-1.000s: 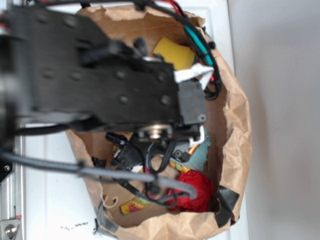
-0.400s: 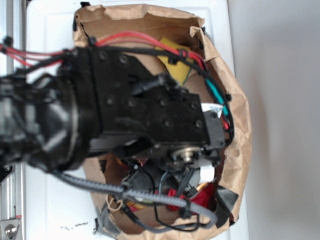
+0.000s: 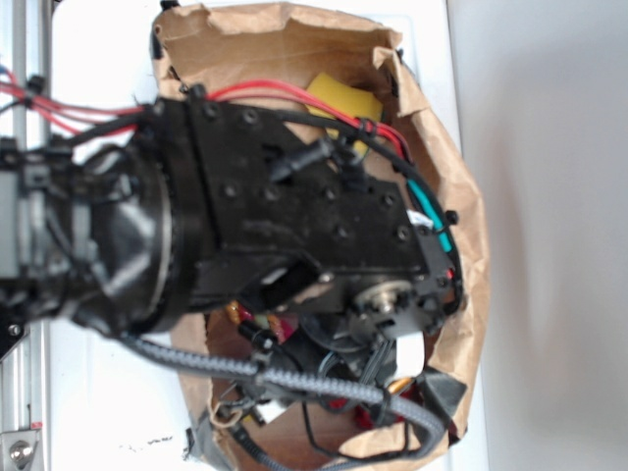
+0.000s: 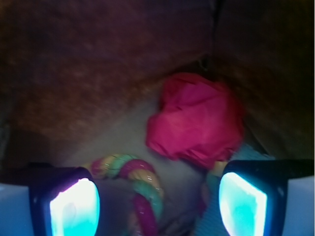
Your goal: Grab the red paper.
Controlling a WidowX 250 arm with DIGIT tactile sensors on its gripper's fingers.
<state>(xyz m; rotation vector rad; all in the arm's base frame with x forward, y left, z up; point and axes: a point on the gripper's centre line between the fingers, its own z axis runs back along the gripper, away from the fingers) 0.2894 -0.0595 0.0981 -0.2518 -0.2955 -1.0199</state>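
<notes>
The red paper (image 4: 197, 120) sits crumpled in the far corner of the brown paper bag (image 3: 461, 226), ahead of the gripper (image 4: 157, 206) and a little right of its centre line. The jaws stand spread, holding nothing. The twisted rope toy (image 4: 135, 184) (red, yellow and green) lies between the fingers, so a straight descent risks pinching it instead, or brushing the bag wall.

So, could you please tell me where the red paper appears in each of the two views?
Exterior: almost wholly hidden under the arm; only red slivers show near the bag's bottom edge.
Wrist: the red paper lies right of centre, ahead of the open gripper.
Shared landmark: the brown paper bag.
</notes>
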